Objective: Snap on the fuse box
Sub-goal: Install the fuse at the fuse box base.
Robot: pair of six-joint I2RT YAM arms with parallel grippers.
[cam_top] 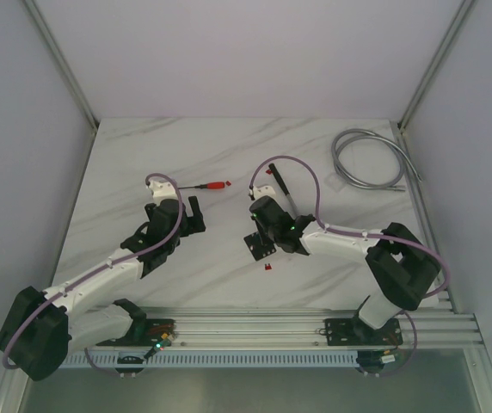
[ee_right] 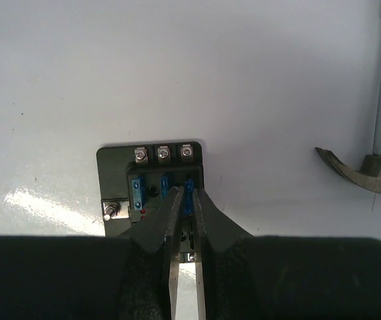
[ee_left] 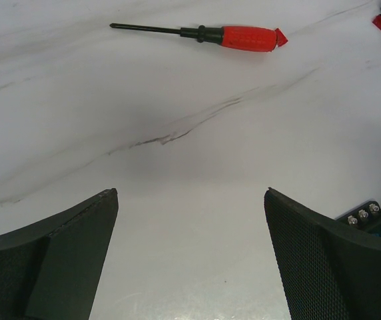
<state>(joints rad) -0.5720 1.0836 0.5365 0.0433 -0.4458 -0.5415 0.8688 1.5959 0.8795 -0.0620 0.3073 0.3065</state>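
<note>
My left arm [cam_top: 91, 277] and right arm [cam_top: 336, 237] are white with bulky black joints; a purple cable [cam_top: 289, 159] loops along each. My fingers [ee_left: 324, 260] are black, wedge-shaped, mesh-textured.

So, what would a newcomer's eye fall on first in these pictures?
First, the right gripper, closed on a small blue fuse in the black square plastic fuse box at mid-table. Then the red-handled screwdriver lying ahead of the open left gripper, and the grey coiled cable in the far right corner.
</note>
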